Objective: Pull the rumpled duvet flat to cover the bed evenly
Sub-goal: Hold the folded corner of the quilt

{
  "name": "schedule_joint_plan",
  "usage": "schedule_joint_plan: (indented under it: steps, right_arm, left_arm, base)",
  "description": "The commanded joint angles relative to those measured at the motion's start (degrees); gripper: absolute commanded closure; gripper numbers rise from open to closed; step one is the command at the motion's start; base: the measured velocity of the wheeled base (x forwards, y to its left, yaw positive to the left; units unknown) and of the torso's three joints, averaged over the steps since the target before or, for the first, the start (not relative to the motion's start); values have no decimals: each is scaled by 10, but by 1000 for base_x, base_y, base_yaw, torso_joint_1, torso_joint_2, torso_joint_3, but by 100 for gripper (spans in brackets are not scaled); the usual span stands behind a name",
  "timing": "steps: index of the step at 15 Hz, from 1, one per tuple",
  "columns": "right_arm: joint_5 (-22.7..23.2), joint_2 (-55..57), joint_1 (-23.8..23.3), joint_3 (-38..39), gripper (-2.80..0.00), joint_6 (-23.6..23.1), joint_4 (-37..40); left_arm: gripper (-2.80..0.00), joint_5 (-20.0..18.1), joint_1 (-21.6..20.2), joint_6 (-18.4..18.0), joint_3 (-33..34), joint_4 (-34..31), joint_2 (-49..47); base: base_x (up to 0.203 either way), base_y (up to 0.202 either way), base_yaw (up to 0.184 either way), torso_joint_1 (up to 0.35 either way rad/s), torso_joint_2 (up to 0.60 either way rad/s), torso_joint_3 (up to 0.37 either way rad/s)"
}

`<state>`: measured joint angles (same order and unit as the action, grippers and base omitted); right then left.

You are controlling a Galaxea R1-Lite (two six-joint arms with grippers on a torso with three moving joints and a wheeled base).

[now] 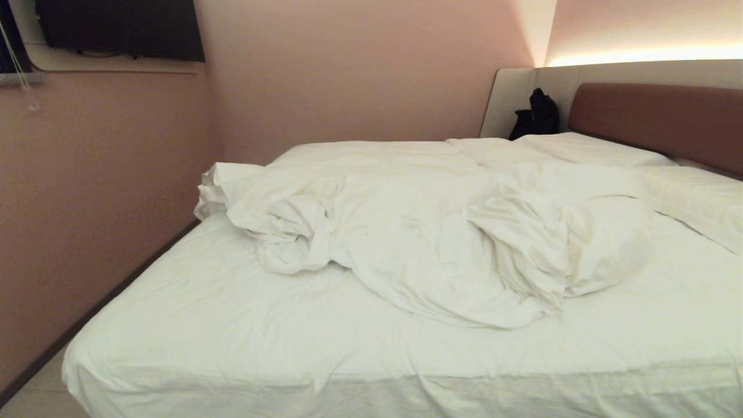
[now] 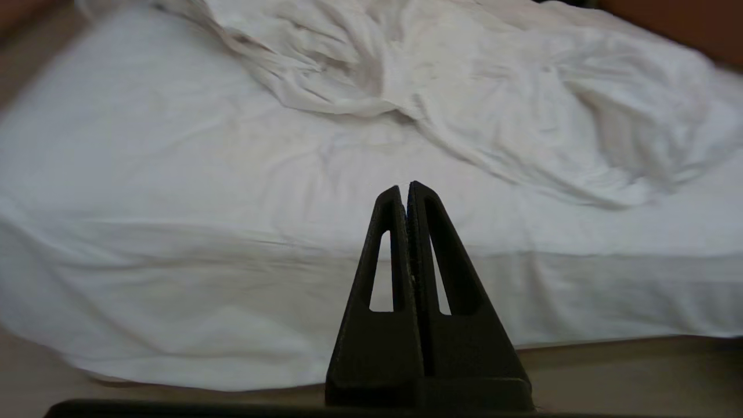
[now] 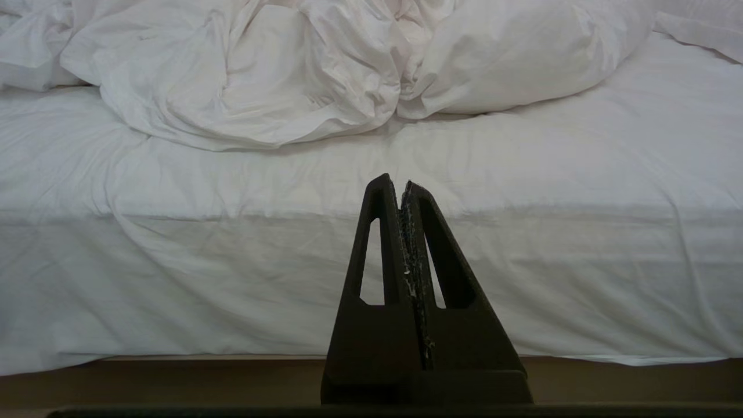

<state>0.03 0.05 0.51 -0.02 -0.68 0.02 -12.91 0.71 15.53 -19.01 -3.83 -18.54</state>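
White duvet [image 1: 429, 232] bunched mid-bed [image 1: 232, 342], sheet bare toward near side; 2 pillows [image 1: 586, 148] by reddish headboard [image 1: 662, 122], dark bag [image 1: 537, 116] in corner; left gripper [image 2: 404, 188] and right gripper [image 3: 395, 183] off near side edge, fingers pressed together, empty.

Wide white-sheeted bed [image 1: 244, 342], rumpled duvet [image 1: 429, 238] bunched across its middle, 2 pillows [image 1: 586, 148] by headboard [image 1: 662, 122]
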Motion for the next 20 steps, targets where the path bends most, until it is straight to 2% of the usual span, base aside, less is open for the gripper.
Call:
schedule_joint_plan:
  steps: [1,4,7,10,13,20]
  right_arm:
    - [1,0,0,0,0,0,0]
    - [0,0,0,-1,0,-1,0]
    - [0,0,0,-1,0,0,0]
    - [0,0,0,0,0,0,0]
    - [0,0,0,-1,0,0,0]
    - [0,0,0,0,0,0,0]
  left_arm:
    - [0,-24,1,48,-46,36,-190]
    - [0,-48,1,119,-103,128,-392]
    - [0,-61,9,166,-172,223,-572]
    - [0,-67,31,202,-278,262,-710]
    - [0,-69,49,214,-370,273,-815]
    - [0,-70,66,215,-549,277,-1010]
  base:
    - [0,0,0,0,0,0]
    - [0,0,0,0,0,0]
    - [0,0,0,0,0,0]
    - [0,0,0,0,0,0]
    - [0,0,0,0,0,0]
    - [0,0,0,0,0,0]
